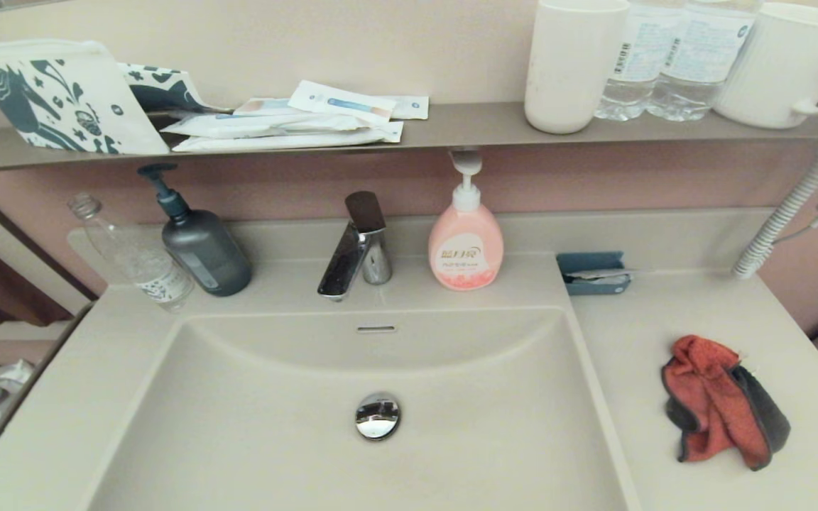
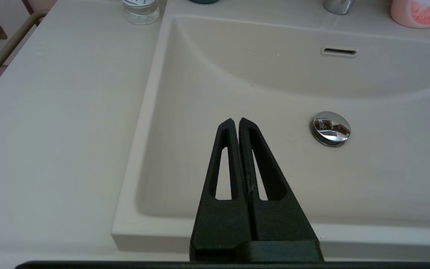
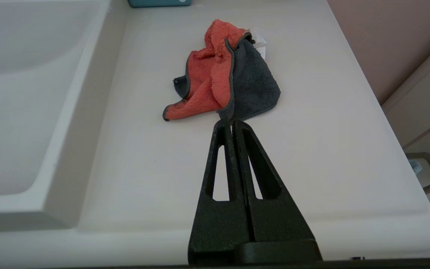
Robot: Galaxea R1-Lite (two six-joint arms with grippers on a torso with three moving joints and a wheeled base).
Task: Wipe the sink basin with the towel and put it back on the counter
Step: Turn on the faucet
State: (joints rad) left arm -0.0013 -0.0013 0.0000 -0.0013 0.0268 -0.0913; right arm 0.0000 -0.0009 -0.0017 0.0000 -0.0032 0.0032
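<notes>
We see the small red-orange and dark grey microfibre towel (image 1: 725, 403) lying crumpled on the smooth beige counter (image 1: 636, 341), to the right of the wide rectangular beige sink basin (image 1: 274, 397) with its round chrome drain plug (image 1: 378, 416). Our right gripper (image 3: 233, 121) hangs above the counter's front edge, short of the towel, fingers pressed together and holding nothing. Our left gripper (image 2: 236, 120) hangs over the basin's front rim, likewise closed and holding nothing.
</notes>
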